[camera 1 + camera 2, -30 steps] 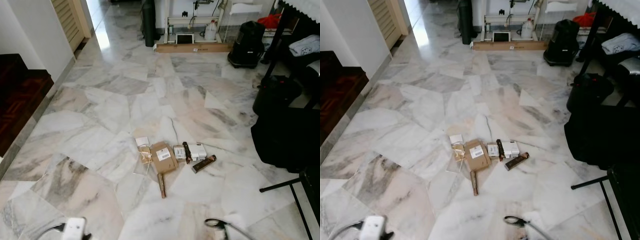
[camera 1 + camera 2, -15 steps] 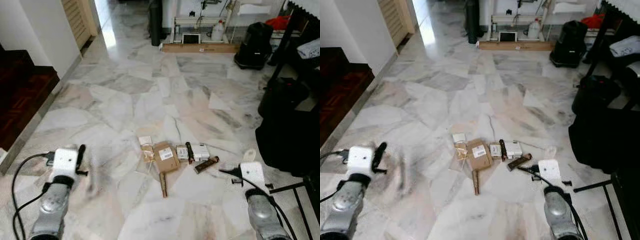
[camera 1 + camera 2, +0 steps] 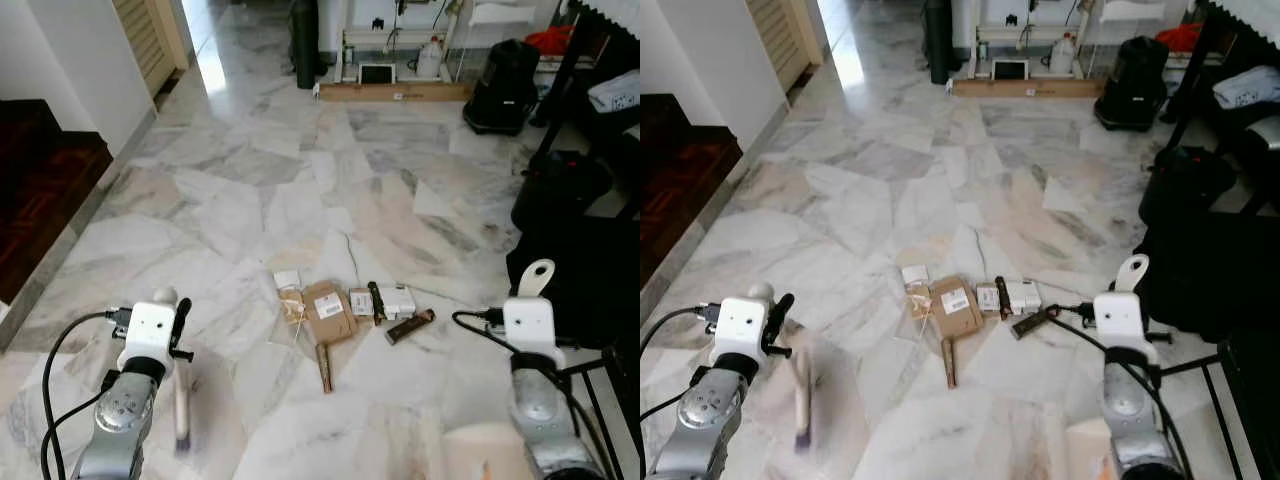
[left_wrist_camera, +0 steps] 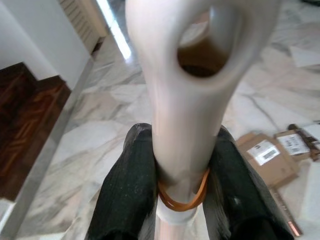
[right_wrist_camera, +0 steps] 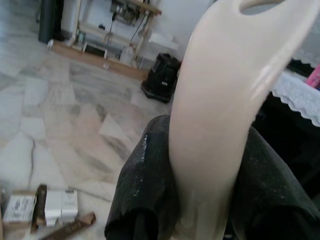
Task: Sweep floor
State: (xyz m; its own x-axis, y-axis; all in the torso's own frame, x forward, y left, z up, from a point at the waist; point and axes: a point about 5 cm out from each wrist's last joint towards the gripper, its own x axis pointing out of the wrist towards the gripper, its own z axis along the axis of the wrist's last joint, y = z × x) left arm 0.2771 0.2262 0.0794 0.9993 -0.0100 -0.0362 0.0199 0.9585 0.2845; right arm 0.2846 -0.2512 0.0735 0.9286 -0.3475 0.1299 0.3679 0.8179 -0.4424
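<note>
Left gripper [image 4: 182, 165] clamps a cream plastic brush handle [image 4: 192, 90]; right gripper [image 5: 200, 175] clamps a cream dustpan handle [image 5: 225, 85]. Scattered cardboard litter [image 3: 330, 312] lies ahead, between both arms, strung sideways; neither arm looks clearly nearer.

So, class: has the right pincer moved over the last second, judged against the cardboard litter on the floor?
Yes. The right pincer has risen from the picture's bottom edge to level with the cardboard litter, at its right.

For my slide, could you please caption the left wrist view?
Fingers clamp a cream handle; boxes litter the marble floor.
</note>
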